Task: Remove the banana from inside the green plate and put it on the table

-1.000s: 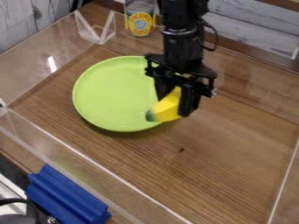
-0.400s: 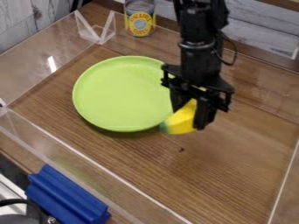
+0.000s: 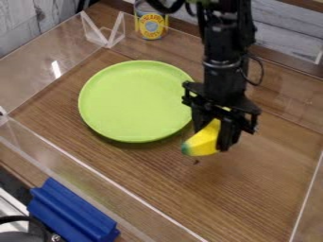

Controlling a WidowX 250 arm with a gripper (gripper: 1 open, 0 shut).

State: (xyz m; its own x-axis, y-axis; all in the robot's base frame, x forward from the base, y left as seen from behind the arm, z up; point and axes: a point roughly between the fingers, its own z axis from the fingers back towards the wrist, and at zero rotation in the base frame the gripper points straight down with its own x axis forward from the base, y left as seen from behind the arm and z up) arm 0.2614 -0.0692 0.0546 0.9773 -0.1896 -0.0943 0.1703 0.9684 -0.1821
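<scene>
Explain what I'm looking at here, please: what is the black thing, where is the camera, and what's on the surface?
The black thing is a robot arm ending in a gripper, a two-fingered claw pointing down. One camera looks down at the scene from above and to one side. The gripper is closed on a small yellow toy banana, held just past the edge of a green plate, which has nothing on it. Both sit over a brown wooden table with clear walls. A yellow-labelled can stands at the back; a blue ridged block lies at the front.
</scene>
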